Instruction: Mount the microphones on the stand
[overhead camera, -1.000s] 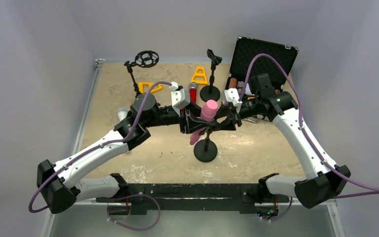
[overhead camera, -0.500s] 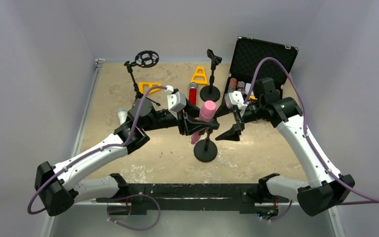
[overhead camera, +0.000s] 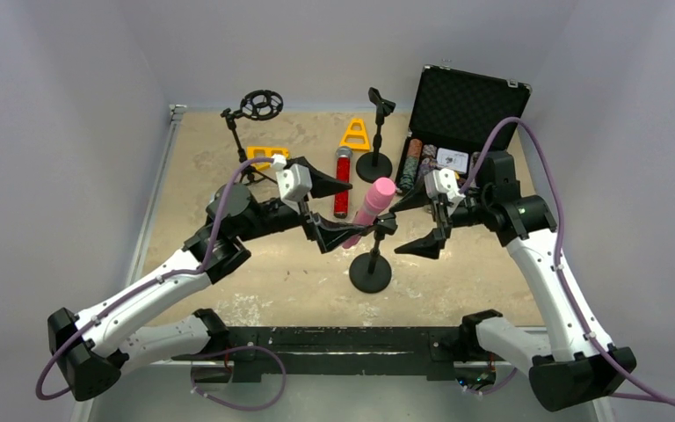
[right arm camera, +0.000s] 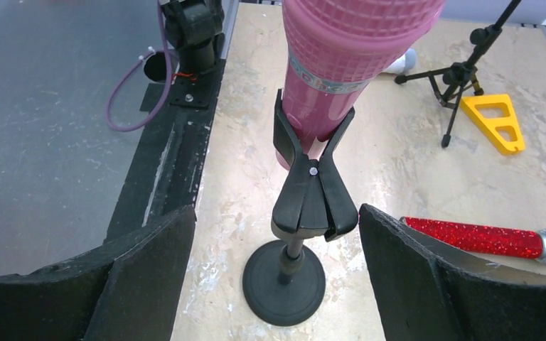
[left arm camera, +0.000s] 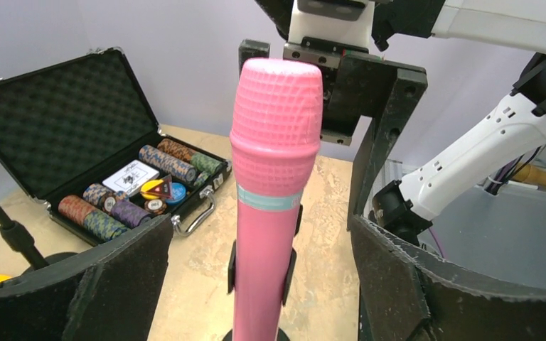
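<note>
The pink microphone [overhead camera: 372, 208] stands tilted in the clip [right arm camera: 314, 192] of the near stand [overhead camera: 371, 273], held by the clip alone. My left gripper [overhead camera: 332, 212] is open just left of it, its fingers apart from the pink body [left arm camera: 270, 185]. My right gripper [overhead camera: 417, 225] is open just right of the stand, with the clip handles and round base [right arm camera: 284, 280] between its spread fingers, untouched. The glittery red microphone [overhead camera: 343, 180] lies flat on the table behind, also in the right wrist view [right arm camera: 483, 238]. A pale rounded end [right arm camera: 404, 61] peeks from behind the pink head.
A second clip stand [overhead camera: 375, 132] is at the back centre, a tripod stand with a ring mount [overhead camera: 255, 110] at the back left. Yellow triangular blocks [overhead camera: 355, 134] [overhead camera: 268, 156] lie near them. An open case of poker chips [overhead camera: 457, 119] sits at the back right.
Both grippers opened and drew back from the pink microphone, left arm leftward, right arm rightward. The microphone stays in the clip, and the stand has shifted slightly right.
</note>
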